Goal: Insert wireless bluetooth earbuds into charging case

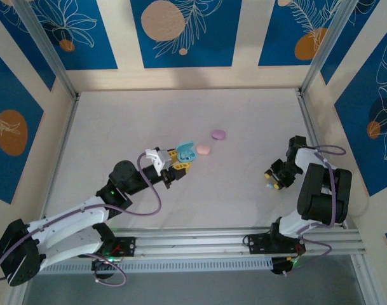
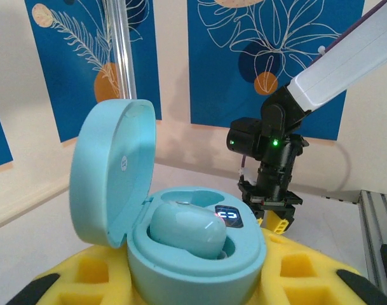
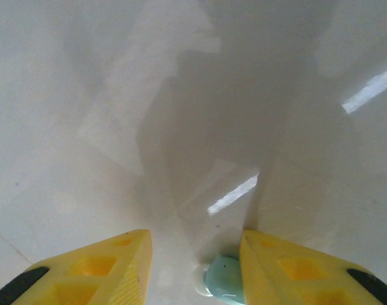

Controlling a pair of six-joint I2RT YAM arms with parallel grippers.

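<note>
— At bench (image 3: pixel 117 127) right side, what entry?
— Listed: right gripper (image 3: pixel 196 267), partly open; light-blue earbud (image 3: pixel 225 286) between fingers (image 3: pixel 288 267), on bench.
— And left gripper (image 1: pixel 179 162)?
— Clamped on open charging case (image 2: pixel 199 260); second earbud (image 2: pixel 187 232) seated inside.

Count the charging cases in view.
3: blue case, open, held in the left tool; pink case on the table just beside it; purple case a bit farther back. The arms could hide others.

Earbud (image 3: pixel 225 290), charging case (image 2: pixel 196 270) cut off at bottom edge.
</note>
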